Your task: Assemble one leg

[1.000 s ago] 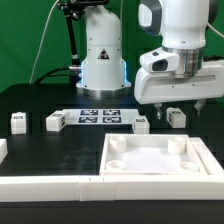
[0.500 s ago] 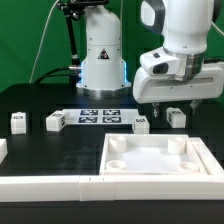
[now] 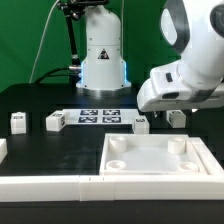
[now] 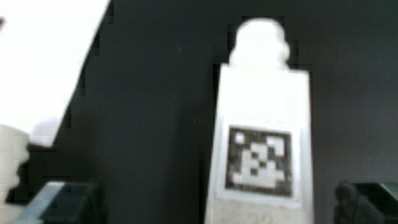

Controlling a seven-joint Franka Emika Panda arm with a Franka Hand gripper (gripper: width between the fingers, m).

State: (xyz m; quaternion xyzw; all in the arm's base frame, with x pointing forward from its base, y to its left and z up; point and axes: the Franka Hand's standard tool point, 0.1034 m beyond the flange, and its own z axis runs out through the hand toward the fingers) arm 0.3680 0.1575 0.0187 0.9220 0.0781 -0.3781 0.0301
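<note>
jaws spread wide, tagged leg [image 4: 263, 120] between them, gaps either side.

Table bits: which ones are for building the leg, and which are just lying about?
For the job: leg in the wrist view, white panel.
Lying about: leg at the exterior view's left edge, the leg beside it, marker board.

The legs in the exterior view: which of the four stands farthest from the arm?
The leg at the exterior view's far left. The other three stand further to that view's right, two just below the arm.
</note>
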